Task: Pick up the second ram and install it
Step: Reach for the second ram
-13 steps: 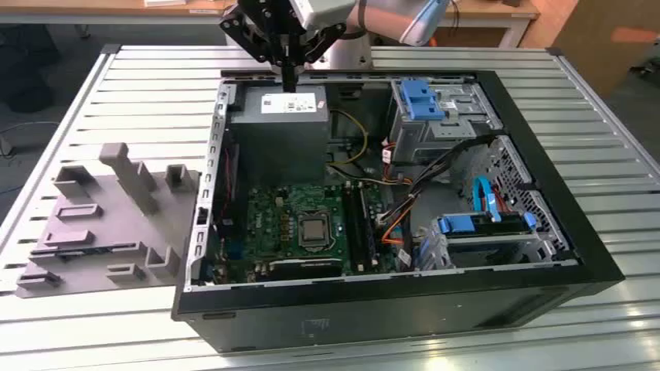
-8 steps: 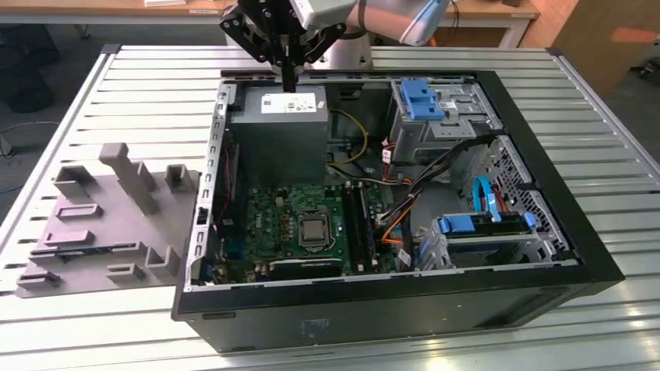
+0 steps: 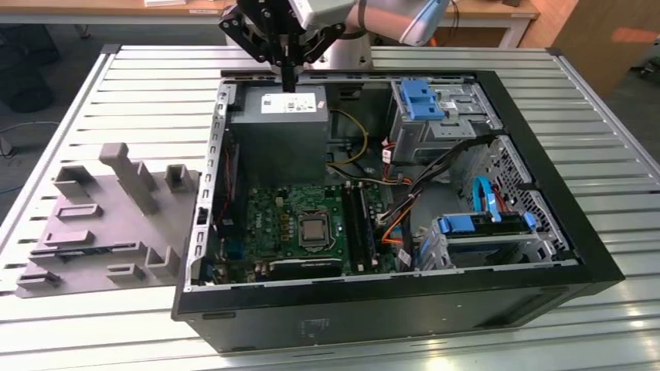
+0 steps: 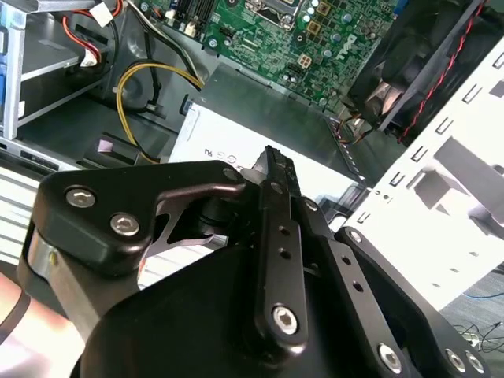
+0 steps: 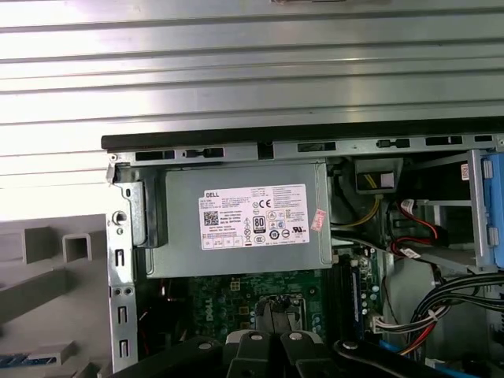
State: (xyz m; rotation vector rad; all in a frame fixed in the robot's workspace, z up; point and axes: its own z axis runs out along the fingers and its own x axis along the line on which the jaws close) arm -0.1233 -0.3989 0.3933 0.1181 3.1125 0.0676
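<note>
Jaws pressed together, gripping nothing — gripper above the power supply.

The exterior view looks steeply down from a distance on the open computer case on the slatted table. The first wrist view faces straight down over the power supply. The second wrist view sits close behind the gripper, seemingly slanting toward the motherboard. All three views share those two parts.

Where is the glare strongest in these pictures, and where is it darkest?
First wrist view: the slatted metal table glares almost white beside the computer case. Exterior view: the case interior beside the power supply lies in shadow. Second wrist view: the black gripper is darkest.
</note>
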